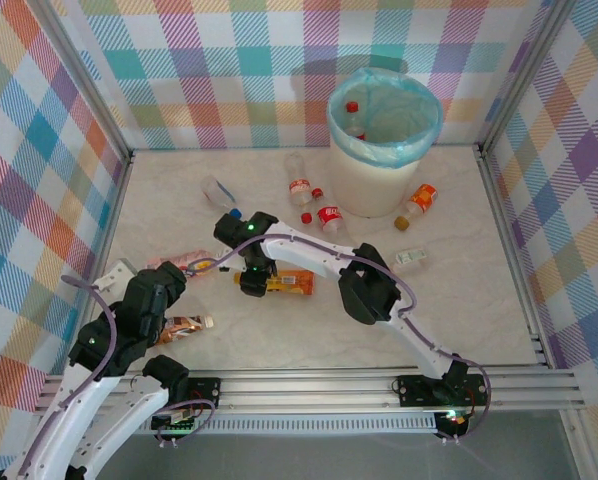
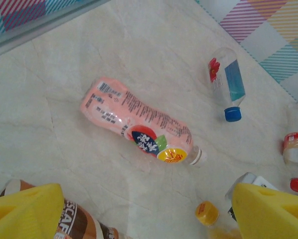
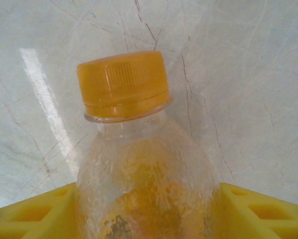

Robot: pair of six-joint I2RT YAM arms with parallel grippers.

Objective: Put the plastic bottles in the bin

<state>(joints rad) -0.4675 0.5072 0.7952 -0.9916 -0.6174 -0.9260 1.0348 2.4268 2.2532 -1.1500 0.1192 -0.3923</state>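
My right gripper [image 1: 251,272] is closing on the neck end of an orange-capped plastic bottle [image 1: 279,284] lying on the table. In the right wrist view its yellow fingers [image 3: 261,211] are on both sides of the clear bottle [image 3: 139,164] just below the cap. My left gripper [image 2: 146,214] hangs open over bare table, near a pink-labelled bottle [image 2: 139,124]. A brown-labelled bottle [image 2: 74,224] lies under its left finger. The white bin [image 1: 374,185] with a teal liner stands at the back right and holds bottles [image 1: 354,115].
A blue-capped clear bottle [image 1: 222,195] lies at the back left. Red-labelled bottles [image 1: 331,215] lie in front of the bin, and an orange-labelled one [image 1: 419,203] to its right. A small white item [image 1: 411,258] sits mid right. Checked walls enclose the table.
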